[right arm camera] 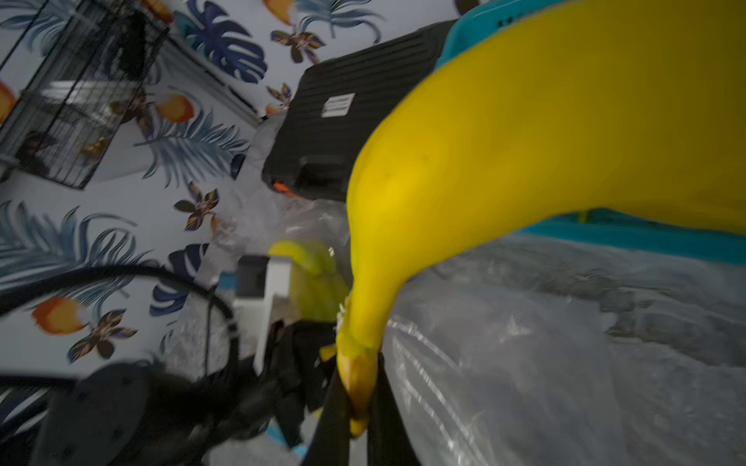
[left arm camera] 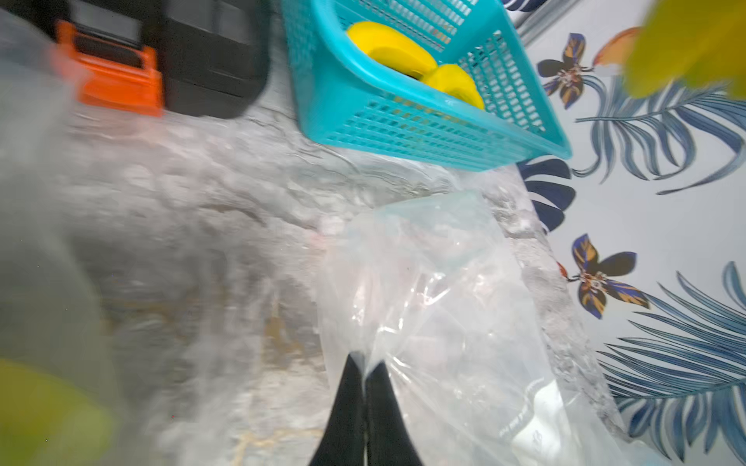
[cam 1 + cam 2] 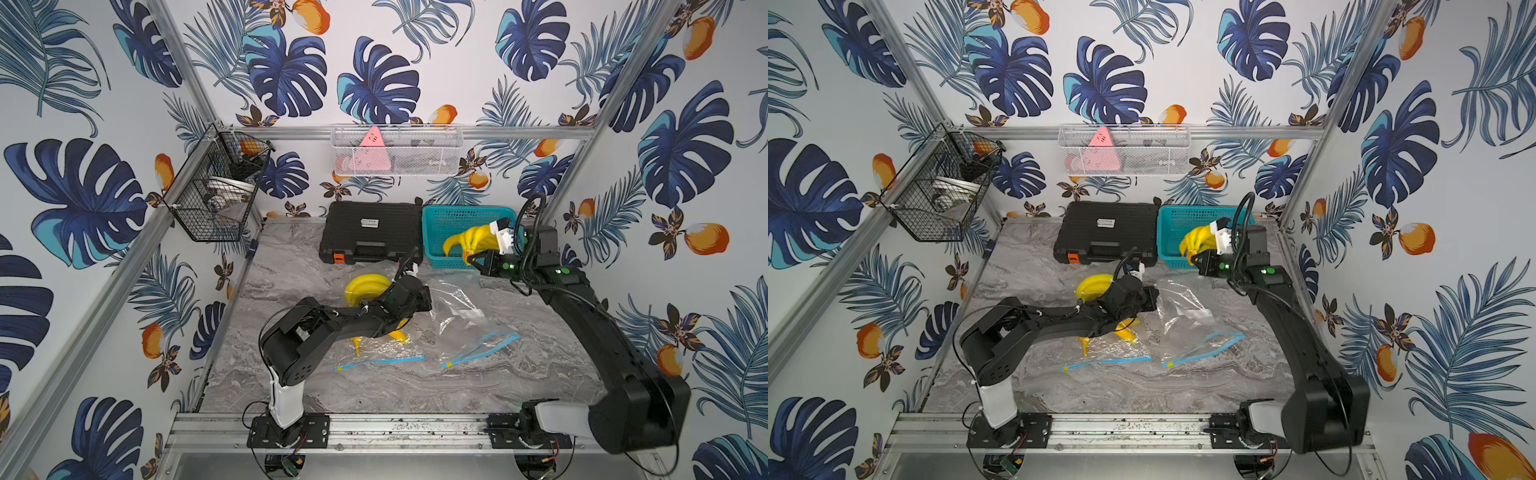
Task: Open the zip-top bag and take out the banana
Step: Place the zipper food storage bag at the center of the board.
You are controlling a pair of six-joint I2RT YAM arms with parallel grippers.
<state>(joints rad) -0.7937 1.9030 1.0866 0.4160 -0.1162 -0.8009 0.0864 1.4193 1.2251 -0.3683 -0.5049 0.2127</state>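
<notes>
I had my right end effector (image 1: 358,387) clamped on the banana (image 1: 524,141) by its stem, the fruit held over the teal basket (image 3: 449,220); my left end effector (image 2: 365,365) pinched the zip-top bag (image 2: 444,290) lying on the surface (image 3: 374,386).

The left arm (image 3: 332,320) and the right arm (image 3: 582,316) are matte black with blocky, rounded joint housings. Each has a white lower segment (image 3: 284,399) above a black mounting plate (image 3: 316,428) dotted with screws. Thin black cables (image 3: 526,262) run along the links. Green lights (image 3: 509,266) glow near the right wrist beside a white camera mount (image 3: 503,239). The left hand (image 2: 365,363) has slim, black, tapering fingers (image 2: 347,407).
</notes>
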